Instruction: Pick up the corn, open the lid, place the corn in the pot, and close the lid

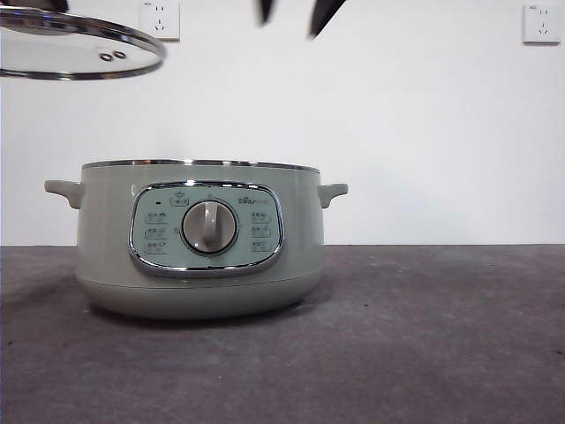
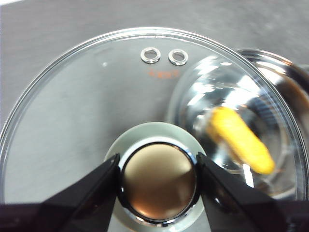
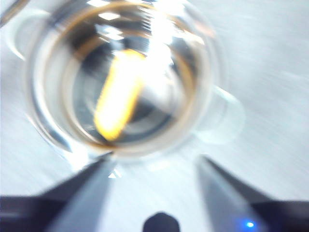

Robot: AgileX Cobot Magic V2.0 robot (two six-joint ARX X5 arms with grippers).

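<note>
On the grey counter point(image 1: 441, 353) the pot point(image 1: 199, 238) stands uncovered, the corn point(image 3: 118, 94) lying inside. Upper left of the frame, the left gripper point(image 2: 158, 174) pinches the lid point(image 1: 79, 49) by its knob point(image 2: 158, 181) between its jaws. The right gripper point(image 3: 154, 164) hangs above the pot, jaws spread.

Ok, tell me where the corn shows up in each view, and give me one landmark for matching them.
Front view: corn not visible; the pot's wall hides its inside.
Left wrist view: corn lies in the pot, seen through the raised glass lid held by the left gripper.
Right wrist view: corn, blurred, lies inside the pot, beyond the open right gripper.
Shared landmark: the pot's steel rim.
</note>
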